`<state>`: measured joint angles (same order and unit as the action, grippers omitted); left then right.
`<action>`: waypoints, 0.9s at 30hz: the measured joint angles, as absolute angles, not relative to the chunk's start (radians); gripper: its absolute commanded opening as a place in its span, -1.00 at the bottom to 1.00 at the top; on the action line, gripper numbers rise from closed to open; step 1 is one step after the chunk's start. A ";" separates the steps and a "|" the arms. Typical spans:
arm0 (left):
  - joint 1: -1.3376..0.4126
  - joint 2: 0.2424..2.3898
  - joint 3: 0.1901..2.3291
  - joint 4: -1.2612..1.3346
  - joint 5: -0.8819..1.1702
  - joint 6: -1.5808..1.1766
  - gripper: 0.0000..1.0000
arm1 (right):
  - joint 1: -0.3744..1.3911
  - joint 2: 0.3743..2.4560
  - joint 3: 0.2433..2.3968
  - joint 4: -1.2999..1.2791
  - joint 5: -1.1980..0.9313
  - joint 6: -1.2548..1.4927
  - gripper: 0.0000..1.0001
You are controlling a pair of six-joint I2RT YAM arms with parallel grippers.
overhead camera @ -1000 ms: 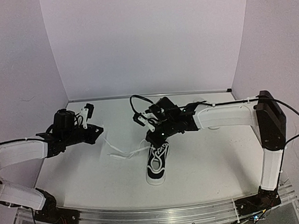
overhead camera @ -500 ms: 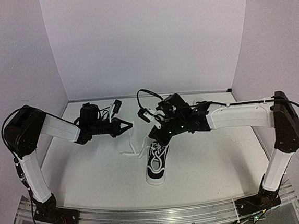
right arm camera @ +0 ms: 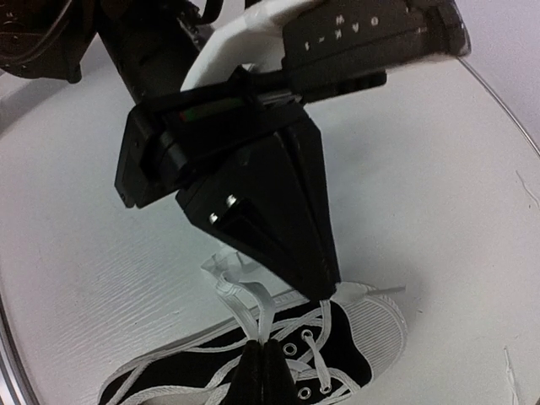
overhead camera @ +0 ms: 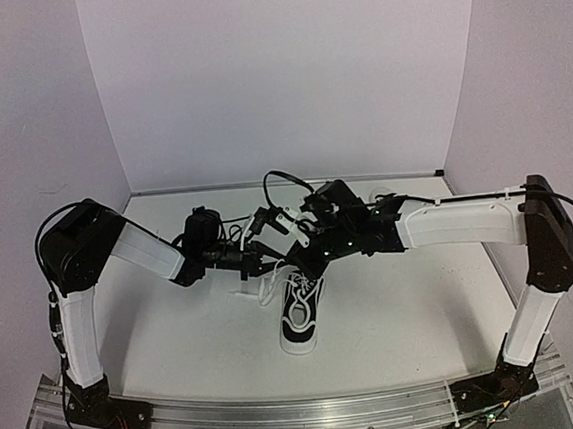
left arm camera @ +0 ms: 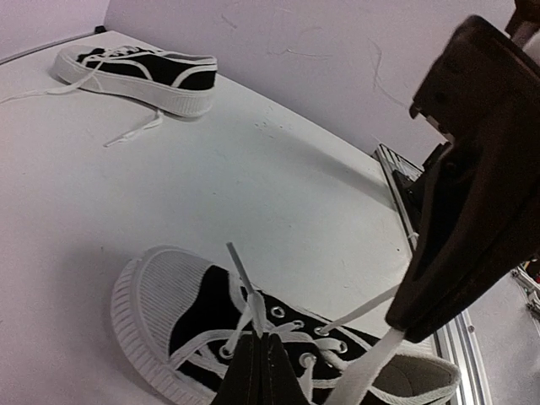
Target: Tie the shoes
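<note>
One black sneaker (overhead camera: 301,312) with a white sole lies mid-table, toe toward the back wall. Both grippers meet just above its laced top. My left gripper (overhead camera: 271,249) is shut on a white lace end (left arm camera: 251,297) whose stiff tip sticks up past the fingertips (left arm camera: 260,364). My right gripper (overhead camera: 305,261) is shut on a folded length of lace (right arm camera: 268,305) rising from the eyelets. In the right wrist view the left gripper's black body (right arm camera: 268,198) hangs right over the shoe (right arm camera: 337,350). The second shoe (left arm camera: 139,69) lies on its sole far off, laces trailing.
Slack lace (overhead camera: 256,289) lies on the white table (overhead camera: 405,304) left of the shoe. White walls close the back and sides. An aluminium rail (overhead camera: 304,409) with the arm bases runs along the near edge.
My left arm has swung right from the table's left side to the shoe, carrying its lace across. The right gripper shifted slightly earlier and has since held still.
</note>
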<state>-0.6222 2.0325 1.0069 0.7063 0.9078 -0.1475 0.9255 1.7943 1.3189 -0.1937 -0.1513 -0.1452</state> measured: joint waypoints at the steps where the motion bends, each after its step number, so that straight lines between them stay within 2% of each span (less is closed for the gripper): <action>1: -0.630 2.034 1.007 0.703 0.920 -0.141 -1.00 | 0.924 1.792 1.314 -0.190 -0.151 -0.145 -1.00; 17: -0.696 1.959 0.922 0.625 1.083 -0.038 -1.00 | 0.873 1.766 1.280 -0.176 -0.198 -0.132 -0.98; 22: -0.707 1.959 0.926 0.622 1.094 -0.024 -1.00 | 0.872 1.767 1.280 -0.172 -0.239 -0.113 -0.74; 27: -0.707 1.970 0.935 0.688 1.092 -0.051 -1.00 | 0.854 1.767 1.280 -0.168 -0.292 -0.076 -0.32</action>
<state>-0.7071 1.9695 0.9347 0.6879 1.0921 -0.0506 0.8541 1.7666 1.2804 -0.1678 -0.2915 -0.0760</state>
